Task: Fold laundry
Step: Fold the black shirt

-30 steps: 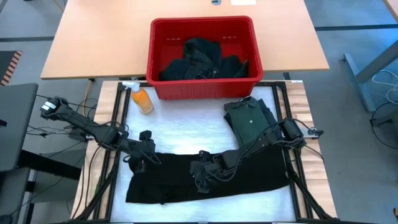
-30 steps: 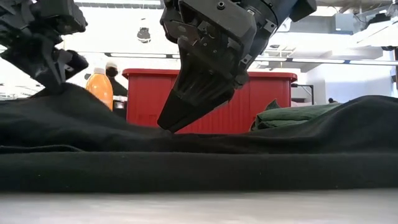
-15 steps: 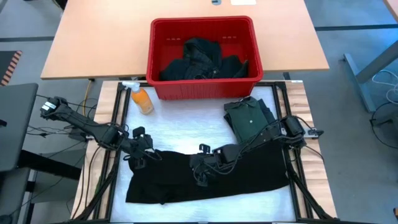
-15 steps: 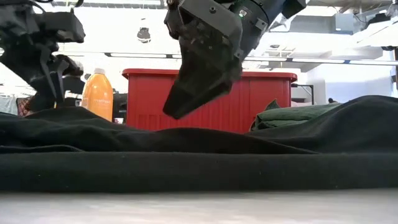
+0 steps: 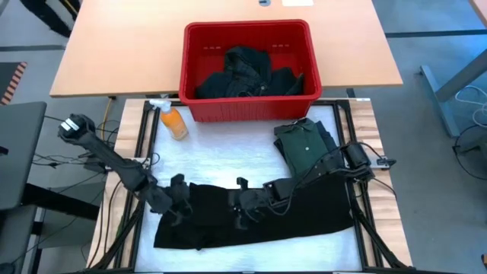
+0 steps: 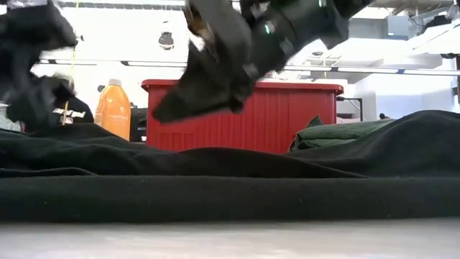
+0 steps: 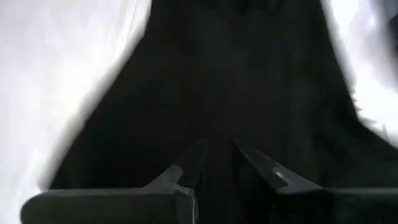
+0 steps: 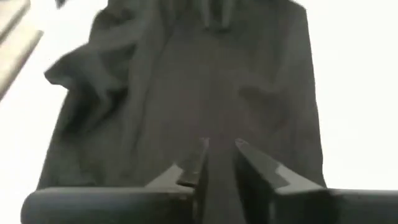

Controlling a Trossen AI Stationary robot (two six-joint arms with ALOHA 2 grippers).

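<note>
A long black garment (image 5: 289,221) lies spread across the near part of the white table cover (image 5: 228,160), its folds low in the low view (image 6: 230,180). My left gripper (image 5: 176,209) hovers over the garment's left part and shows a narrow gap between its fingers in the left wrist view (image 7: 219,155). My right gripper (image 5: 240,213) hangs above the garment's middle, tilted, clear of the cloth in the low view (image 6: 162,115). Its fingers also stand slightly apart (image 8: 219,152). A folded green collared shirt (image 5: 304,144) lies at the right.
A red plastic basket (image 5: 247,106) with several dark garments stands at the far edge of the white cover. An orange bottle (image 5: 174,122) lies to the left of it. The table frame's rails run along both sides.
My right gripper has risen off the black garment and swung toward the table's left, tipping flatter. My left gripper has moved toward the near edge. The garment's left part, which stood up in a peak under my left gripper, has sunk back down.
</note>
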